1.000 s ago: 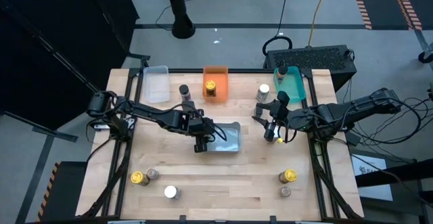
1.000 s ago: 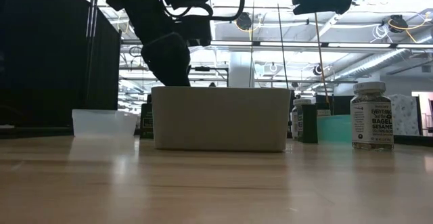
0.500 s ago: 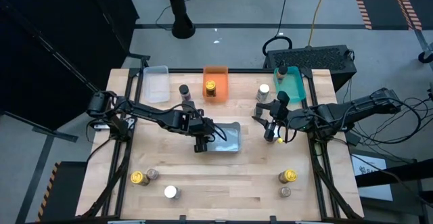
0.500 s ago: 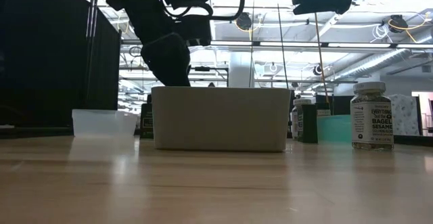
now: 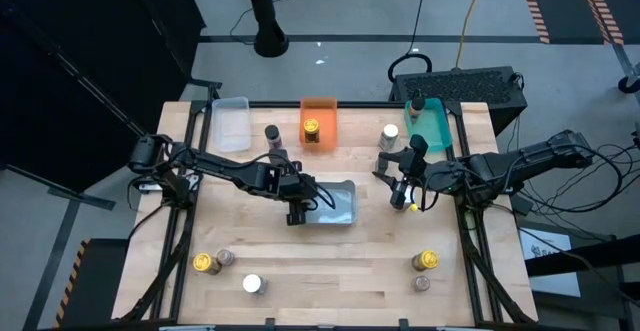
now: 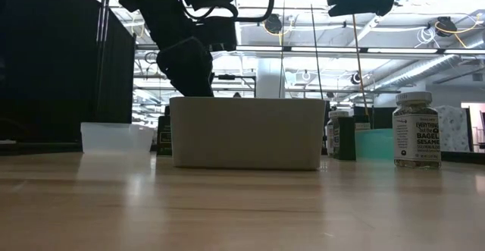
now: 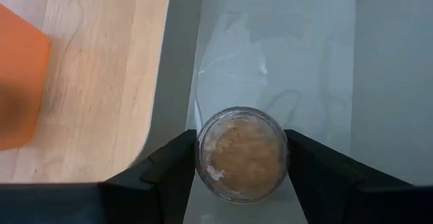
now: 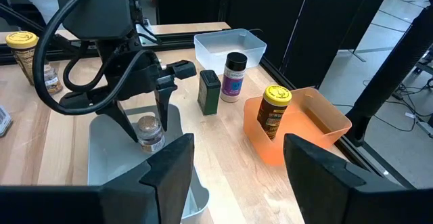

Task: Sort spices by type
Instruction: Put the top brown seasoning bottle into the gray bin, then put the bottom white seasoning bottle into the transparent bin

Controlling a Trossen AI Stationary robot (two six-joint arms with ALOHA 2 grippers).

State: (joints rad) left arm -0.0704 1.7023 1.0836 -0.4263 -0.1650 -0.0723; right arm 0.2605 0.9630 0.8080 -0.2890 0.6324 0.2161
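My left gripper (image 7: 241, 153) hangs over the grey bin (image 5: 342, 207) at mid-table, shut on a small spice jar (image 7: 241, 155) whose round end shows brown powder. The right wrist view shows that jar (image 8: 150, 135) inside the bin (image 8: 108, 163). In the low view the bin's wall (image 6: 246, 133) hides it. My right gripper (image 8: 237, 160) is open and empty; it hovers right of the bin (image 5: 404, 197). Other jars stand on the table: a white-lidded one (image 5: 389, 134), a black-lidded one (image 5: 272, 134), and several along the near edge (image 5: 226, 261) (image 5: 425, 263). My left gripper pinches the jar's side wall (image 7: 203, 153) between its two fingers (image 7: 172, 166), one on each side. The fingers come from above, pointing down. The jar stands upright in the hold inside the grey bin; whether its base touches the bin's floor I cannot tell.
Three bins line the far edge: a clear one (image 5: 230, 123), an orange one (image 5: 331, 114) holding a gold-lidded jar (image 5: 312, 131), and a teal one (image 5: 436, 129) with a brown-lidded jar (image 5: 416, 104). A dark green tin (image 8: 208, 92) stands near the black-lidded jar.
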